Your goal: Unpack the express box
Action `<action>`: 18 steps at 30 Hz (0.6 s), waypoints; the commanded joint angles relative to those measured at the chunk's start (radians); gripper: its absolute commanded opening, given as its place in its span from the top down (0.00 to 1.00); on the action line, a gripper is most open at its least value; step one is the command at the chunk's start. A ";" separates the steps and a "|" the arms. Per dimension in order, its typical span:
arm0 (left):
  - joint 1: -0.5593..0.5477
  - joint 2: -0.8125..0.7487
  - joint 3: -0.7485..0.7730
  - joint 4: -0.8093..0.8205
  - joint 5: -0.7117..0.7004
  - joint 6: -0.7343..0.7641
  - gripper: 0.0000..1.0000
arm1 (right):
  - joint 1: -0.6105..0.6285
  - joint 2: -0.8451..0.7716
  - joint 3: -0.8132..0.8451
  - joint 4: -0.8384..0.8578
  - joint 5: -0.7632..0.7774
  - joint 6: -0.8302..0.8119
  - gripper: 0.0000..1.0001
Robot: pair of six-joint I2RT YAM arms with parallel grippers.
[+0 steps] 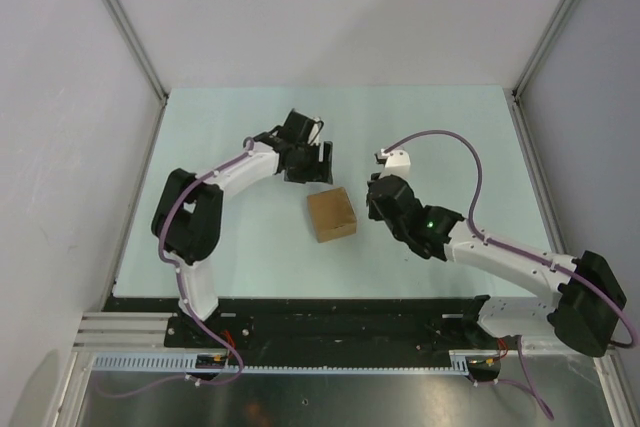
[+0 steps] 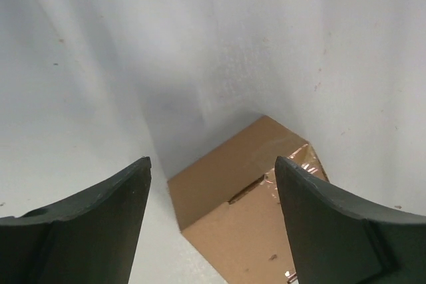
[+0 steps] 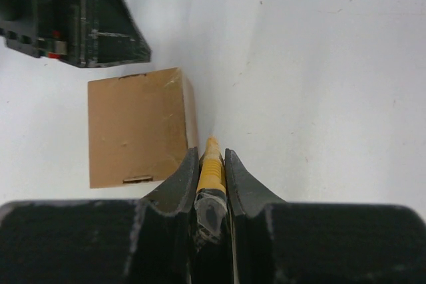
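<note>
Two arms flank the express box [image 1: 331, 214], which sits flat on the pale table [image 1: 240, 247] with its flaps closed. Its top face is close to square, so no long axis stands out. In the top view it is turned a little, so its edges run slightly askew to the table's edges, one corner towards the far right and the opposite one towards the near left. A strip of shiny clear tape [image 2: 293, 164] runs over one upper edge, and small slots show at two opposite edges of the top face.

Beyond the far side of the box, the left gripper [image 2: 212, 161] hangs just above it with its fingers spread well apart. From its wrist camera, a corner of the box shows in the gap between them, and neither finger touches the cardboard.

On the right side of the box, the right gripper [image 3: 212, 153] is clamped tight on a slim yellow cutter knife [image 3: 211, 164]. The knife's long axis lies along the fingers, parallel to the box's right-hand wall, and its tip pokes out past the fingertips, just beside that wall. Whether the tip touches the cardboard cannot be told.
</note>
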 commanded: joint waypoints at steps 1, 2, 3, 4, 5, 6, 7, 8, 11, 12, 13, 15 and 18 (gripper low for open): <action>0.038 -0.079 0.021 -0.010 0.026 0.023 0.18 | -0.050 0.019 0.035 -0.003 -0.036 -0.017 1.00; 0.045 -0.085 0.017 -0.010 0.027 0.026 0.18 | -0.060 0.027 0.037 0.001 -0.050 -0.020 1.00; 0.048 -0.091 0.003 -0.010 0.027 0.029 0.17 | -0.077 0.041 0.037 0.004 -0.063 -0.023 1.00; 0.050 -0.096 -0.003 -0.008 0.024 0.031 0.17 | -0.085 0.045 0.035 0.010 -0.086 -0.026 1.00; 0.056 -0.106 -0.013 -0.008 0.026 0.032 0.17 | -0.090 0.051 0.035 0.013 -0.095 -0.031 1.00; 0.059 -0.112 -0.022 -0.008 0.027 0.032 0.17 | -0.097 0.059 0.037 0.016 -0.103 -0.034 1.00; 0.062 -0.117 -0.043 -0.008 0.026 0.032 0.17 | -0.100 0.073 0.035 0.017 -0.115 -0.037 1.00; 0.068 -0.123 -0.054 -0.010 0.027 0.034 0.18 | -0.102 0.081 0.035 0.017 -0.118 -0.035 1.00; 0.076 -0.142 -0.086 -0.008 0.038 0.037 0.24 | -0.110 0.114 0.035 0.022 -0.142 -0.032 1.00; 0.078 -0.154 -0.094 -0.010 0.050 0.038 0.26 | -0.113 0.120 0.035 0.022 -0.147 -0.034 1.00; 0.078 -0.159 -0.106 -0.008 0.062 0.044 0.27 | -0.117 0.127 0.035 0.030 -0.161 -0.032 1.00; 0.078 -0.174 -0.131 -0.010 0.122 0.049 0.28 | -0.125 0.142 0.035 0.037 -0.173 -0.034 1.00; 0.076 -0.192 -0.180 -0.008 0.200 0.066 0.28 | -0.146 0.160 0.035 0.057 -0.196 -0.035 1.00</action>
